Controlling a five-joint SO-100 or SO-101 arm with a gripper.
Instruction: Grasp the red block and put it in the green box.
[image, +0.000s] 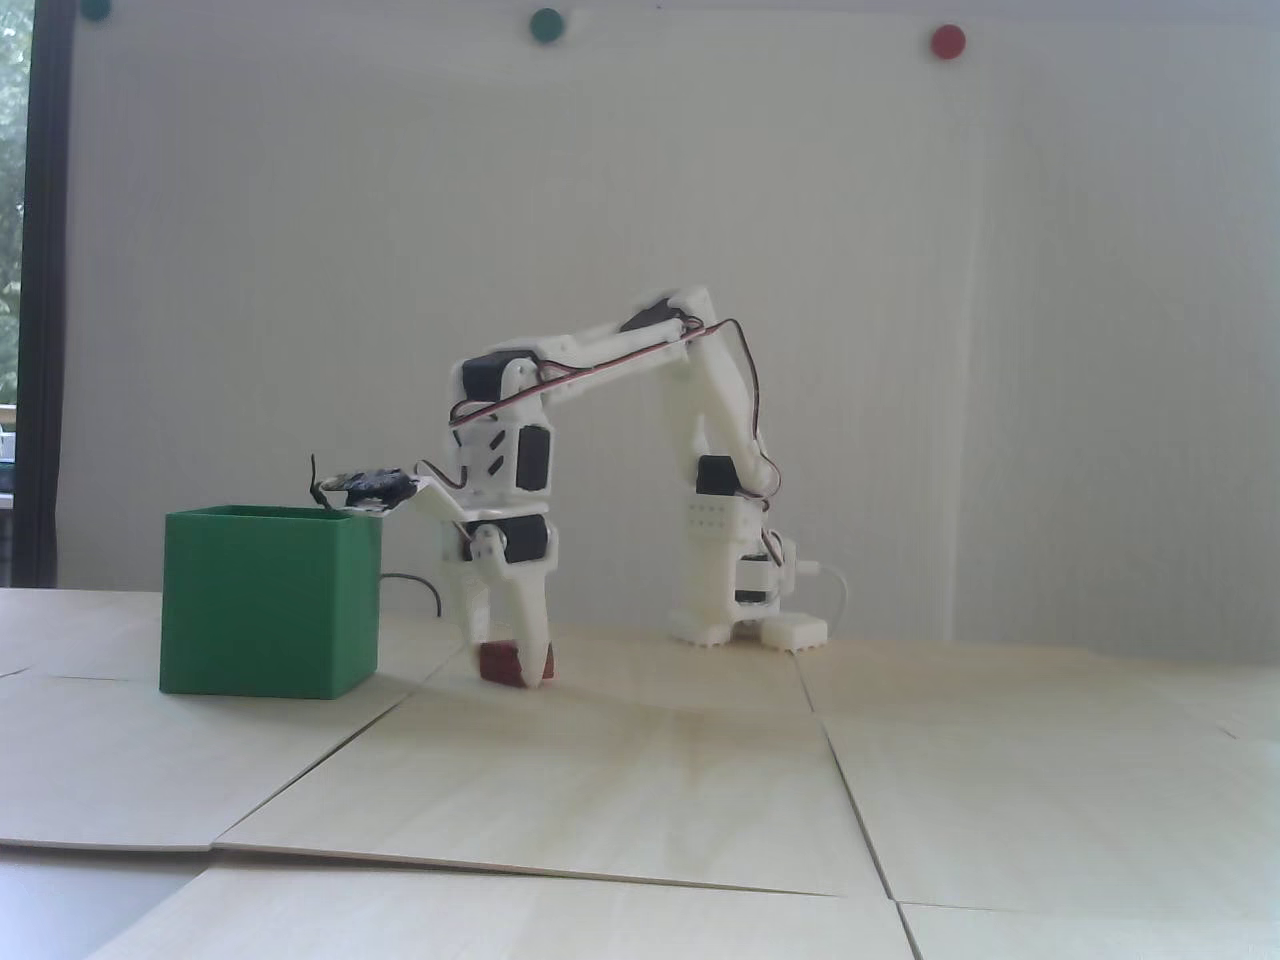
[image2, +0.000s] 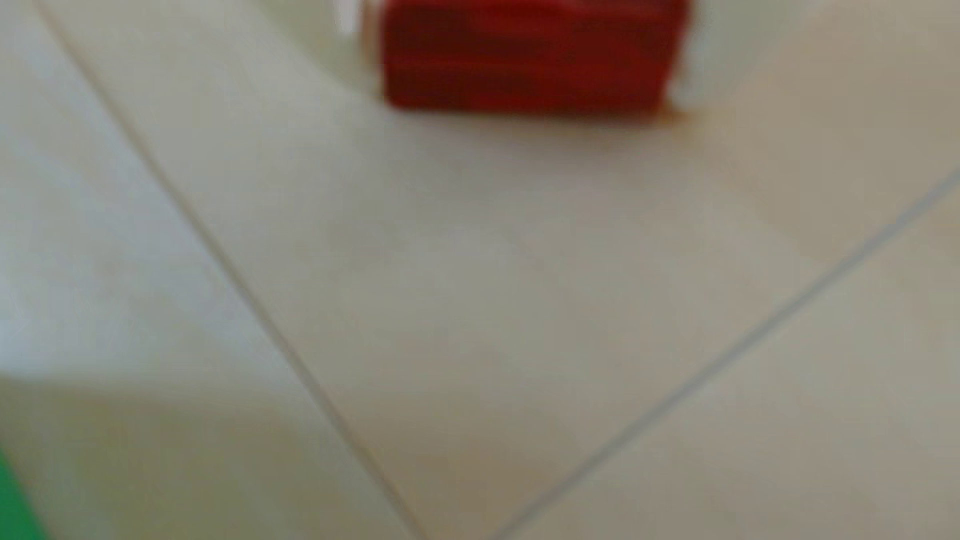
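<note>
Gripper (image: 512, 668): pointing straight down at the table, its two white fingers (image: 530, 630) straddling the red block; they look closed against its sides, though from where I stand I can't swear both are touching
Red block (image: 505, 665): sitting low between the fingertips, on or barely off the pale wooden table (image: 700, 780); the wrist view shows it as a blurred dark-red brick (image2: 524, 52) at the top edge, white finger plastic on either side
How it will handle: I'd guess light, hard and matte, a small solid brick that won't squash or break; the flat sides should give the fingers decent friction
Where to hold it: across the short width, on two opposite flat faces, about mid-height, which is roughly where the fingers sit; a grip near a corner could let it twist out
Green box (image: 265, 605): just beside the gripper on the left in the fixed view, open-topped and much taller than the block; only a green sliver (image2: 13, 498) shows in the wrist view's bottom-left corner
What the carry calls for: a lift clear above the box rim, since the thin wall would be easy to nudge
Arm base (image: 745, 600): farther back on the table, near the white wall
</note>
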